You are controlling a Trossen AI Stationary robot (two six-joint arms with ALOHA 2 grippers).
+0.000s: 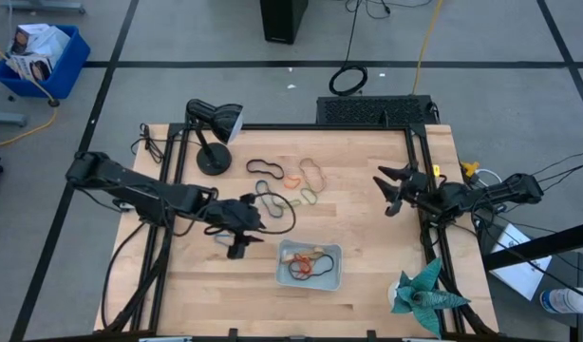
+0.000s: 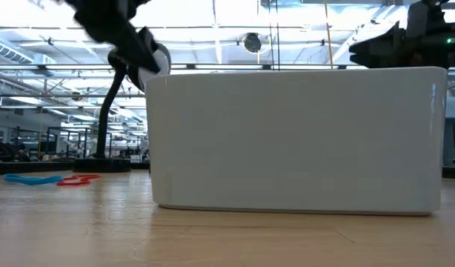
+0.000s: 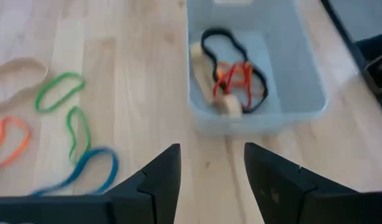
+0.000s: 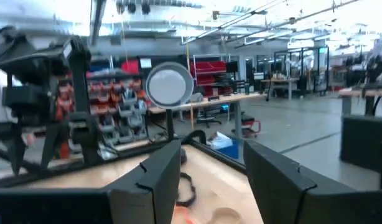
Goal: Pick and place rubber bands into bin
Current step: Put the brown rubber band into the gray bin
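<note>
With its fingers [image 3: 160, 180] spread apart and nothing between them, I log the left gripper [image 1: 236, 245] over bare tabletop just beside the bin [image 1: 331, 278], on the side facing the left arm. From the left wrist view I see wood in the gap between the fingers, and the bin's near wall just beyond them.

Inside the bin I count a black band [image 3: 231, 46], a red-orange band [image 3: 236, 78] and a tan band [image 3: 219, 102], tangled together near one end.

Loose rubber bands [image 1: 284, 182] lie on the table [image 1: 367, 218] between the bin and the desk lamp [image 1: 214, 133]: green [image 3: 59, 91], blue [image 3: 85, 171], orange [image 3: 9, 142] and tan [image 3: 13, 78] show in the left wrist view, all apart from the gripper.

I note the right gripper [image 1: 388, 193] near the table's right edge, well apart from the bin, fingers [image 4: 153, 180] spread and holding nothing, pointing across toward the lamp.
</note>
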